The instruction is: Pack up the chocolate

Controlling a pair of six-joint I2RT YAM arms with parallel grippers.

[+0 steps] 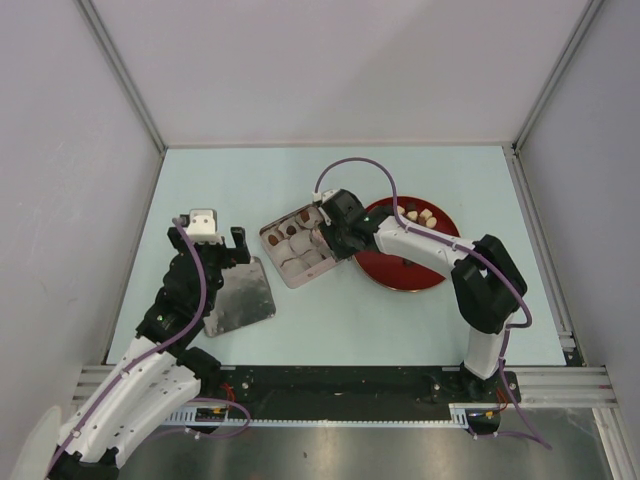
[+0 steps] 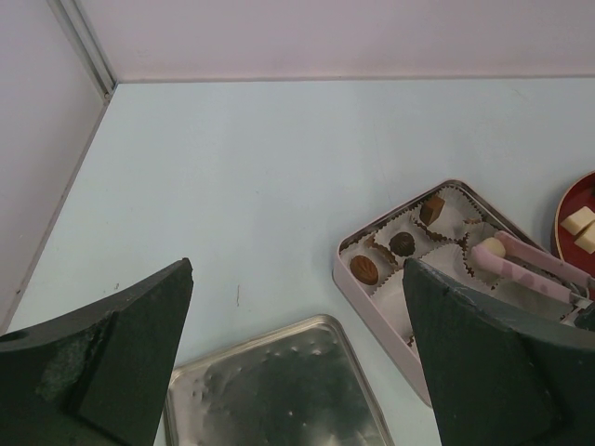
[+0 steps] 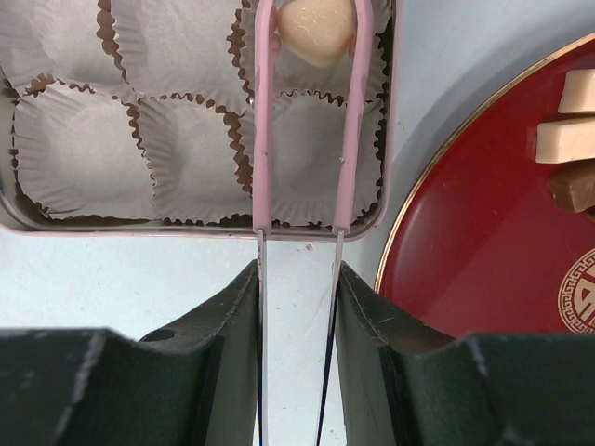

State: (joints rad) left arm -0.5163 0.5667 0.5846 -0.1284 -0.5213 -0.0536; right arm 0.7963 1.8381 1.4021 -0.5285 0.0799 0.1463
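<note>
One cream chocolate [image 3: 316, 32] sits pinched in the tips of the pink tongs [image 3: 263, 139], dead at 12 o'clock from the right gripper [image 3: 297, 279] clenched on their handles. Their long axis runs 6 to 12, over a paper cup [image 3: 297, 158] by the tin [image 3: 389, 111] wall. Farther off, the left gripper [image 2: 297, 269] hangs released above the lid [image 2: 279, 390].

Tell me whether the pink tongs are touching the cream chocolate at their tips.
Touching. The right wrist view shows both arms of the pink tongs pressed against the sides of the cream chocolate, with no gap.
</note>
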